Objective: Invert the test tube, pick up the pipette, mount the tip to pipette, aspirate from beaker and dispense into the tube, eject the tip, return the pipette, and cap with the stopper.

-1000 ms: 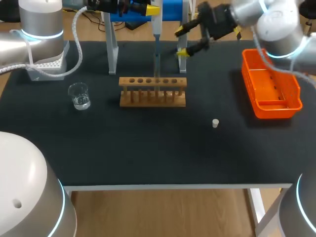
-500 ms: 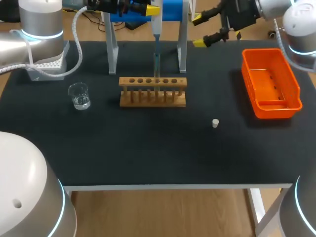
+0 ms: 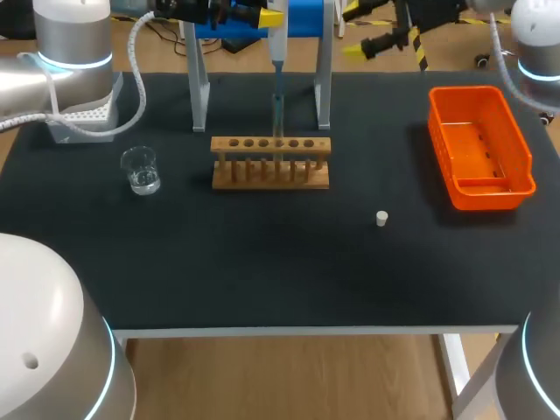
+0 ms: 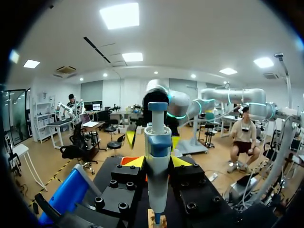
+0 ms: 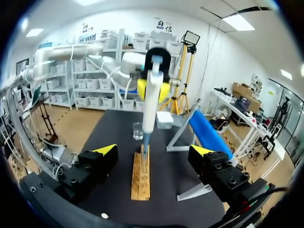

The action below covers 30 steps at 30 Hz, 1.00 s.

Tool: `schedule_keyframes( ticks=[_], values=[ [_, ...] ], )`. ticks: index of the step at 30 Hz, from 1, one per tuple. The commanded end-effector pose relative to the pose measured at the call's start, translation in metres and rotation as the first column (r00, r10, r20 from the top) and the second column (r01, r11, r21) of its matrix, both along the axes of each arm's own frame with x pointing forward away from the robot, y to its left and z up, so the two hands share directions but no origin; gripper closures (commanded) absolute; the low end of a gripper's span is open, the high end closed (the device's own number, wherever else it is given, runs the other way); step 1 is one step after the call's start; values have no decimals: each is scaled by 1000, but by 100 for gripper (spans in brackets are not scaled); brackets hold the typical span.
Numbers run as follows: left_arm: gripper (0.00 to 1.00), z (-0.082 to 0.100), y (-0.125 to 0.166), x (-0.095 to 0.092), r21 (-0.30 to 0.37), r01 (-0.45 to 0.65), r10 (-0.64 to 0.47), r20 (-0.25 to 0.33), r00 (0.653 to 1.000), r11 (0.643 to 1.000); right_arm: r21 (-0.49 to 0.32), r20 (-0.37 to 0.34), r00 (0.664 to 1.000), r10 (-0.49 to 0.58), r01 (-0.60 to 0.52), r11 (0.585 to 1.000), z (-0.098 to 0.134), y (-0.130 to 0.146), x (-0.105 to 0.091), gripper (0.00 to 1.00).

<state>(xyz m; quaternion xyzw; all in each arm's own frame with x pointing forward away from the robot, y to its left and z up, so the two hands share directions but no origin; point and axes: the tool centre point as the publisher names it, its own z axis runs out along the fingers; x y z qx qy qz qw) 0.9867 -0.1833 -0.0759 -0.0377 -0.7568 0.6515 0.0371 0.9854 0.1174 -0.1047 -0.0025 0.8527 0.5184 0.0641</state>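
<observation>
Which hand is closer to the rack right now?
Left. The left hand holds the pipette right above the rack; the right hand is open, beyond it to the right.

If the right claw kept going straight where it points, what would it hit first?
Probably the pipette, held upright straight ahead of the right gripper, above the wooden rack; depth is unclear.

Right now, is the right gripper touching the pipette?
Apart. The head view shows the right gripper open and well off to the side of the pipette, with a clear gap between them.
</observation>
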Motion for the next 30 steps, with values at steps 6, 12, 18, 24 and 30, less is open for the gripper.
schedule_keyframes(
  ticks=[6,12,18,24,30],
  values=[
    [100,0,0,1,2,3,-3,-1,1000,1000,33,62,998,11,-13,999,64,18,-21,2],
    [100,0,0,1,2,3,-3,-1,1000,1000,-1,38,999,-18,18,1000,82,44,-18,100],
    [100,0,0,1,2,3,-3,-1,1000,1000,-3,37,999,-17,17,1000,82,46,-18,100],
    [100,0,0,1,2,3,-3,-1,1000,1000,-3,37,999,-17,17,1000,82,46,-18,100],
    [100,0,0,1,2,3,-3,-1,1000,1000,-3,37,999,-17,17,1000,82,46,-18,100]
  ],
)
